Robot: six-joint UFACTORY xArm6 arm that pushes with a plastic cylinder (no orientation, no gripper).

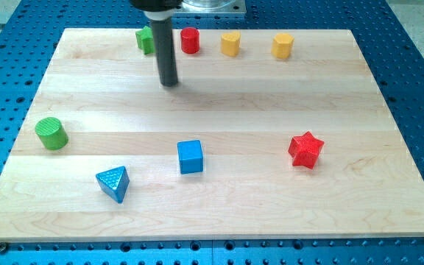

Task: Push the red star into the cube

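The red star (305, 149) lies on the wooden board at the view's right, a little below the middle. The blue cube (190, 156) sits near the board's centre bottom, well to the left of the star. My tip (169, 82) is in the upper part of the board, left of centre. It stands far above the cube and far up and left of the star, touching no block.
A green cylinder (51, 133) sits at the left edge and a blue triangular block (114, 182) at bottom left. Along the top edge are a green block (146, 40) partly behind the rod, a red cylinder (190, 40) and two yellow blocks (230, 43) (283, 45).
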